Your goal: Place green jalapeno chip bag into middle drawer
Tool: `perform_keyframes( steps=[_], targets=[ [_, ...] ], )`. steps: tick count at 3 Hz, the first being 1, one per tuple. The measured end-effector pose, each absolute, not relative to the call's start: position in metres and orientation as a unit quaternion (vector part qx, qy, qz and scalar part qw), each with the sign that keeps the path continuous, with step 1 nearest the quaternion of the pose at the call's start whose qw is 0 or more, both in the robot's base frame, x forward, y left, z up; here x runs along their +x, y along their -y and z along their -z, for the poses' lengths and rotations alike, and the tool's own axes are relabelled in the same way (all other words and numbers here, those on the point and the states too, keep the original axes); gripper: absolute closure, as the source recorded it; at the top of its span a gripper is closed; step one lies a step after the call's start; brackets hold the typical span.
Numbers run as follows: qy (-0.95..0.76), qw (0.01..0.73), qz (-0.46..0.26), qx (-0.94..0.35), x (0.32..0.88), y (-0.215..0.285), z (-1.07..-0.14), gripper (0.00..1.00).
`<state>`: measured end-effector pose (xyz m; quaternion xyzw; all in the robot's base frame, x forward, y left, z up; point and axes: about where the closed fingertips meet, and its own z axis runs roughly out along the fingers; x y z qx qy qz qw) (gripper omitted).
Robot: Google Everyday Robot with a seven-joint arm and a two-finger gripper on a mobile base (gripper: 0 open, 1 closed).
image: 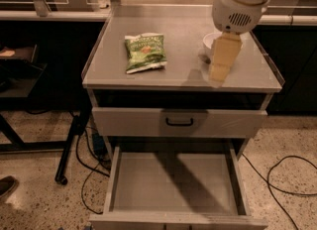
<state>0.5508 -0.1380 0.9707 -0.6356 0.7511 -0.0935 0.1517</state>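
On grey cabinet top (183, 73), speckled floor (39, 140) below: green jalapeno chip bag (145, 52) lay w/ long axis approx front-back; gripper (219, 74) hung nr white bowl (207, 43), grip state unclear; middle drawer (173, 182) stood open.

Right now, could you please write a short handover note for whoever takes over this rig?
The gripper hangs over the right side of the cabinet top, in front of the white bowl, and carries nothing.
The green jalapeno chip bag lies flat on the cabinet top, left of the gripper and apart from it.
The middle drawer is pulled out below, with nothing in it.
Done: drawer open.
Left: move to the bag, grasp it, lower it into the drawer, release.
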Motion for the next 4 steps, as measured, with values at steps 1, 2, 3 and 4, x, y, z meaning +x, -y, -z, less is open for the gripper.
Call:
perform_keyframes(
  steps=[1, 2, 3, 4],
  targets=[
    [-0.744, 0.160, 0.073, -0.645, 0.590, 0.116, -0.963, 0.00],
    [-0.735, 0.168, 0.047, -0.655, 0.614, 0.100, -0.958, 0.00],
    [-0.735, 0.174, 0.048, -0.653, 0.616, 0.099, -0.960, 0.00],
    [-0.737, 0.195, 0.028, -0.646, 0.619, 0.094, -0.949, 0.00]
  ],
)
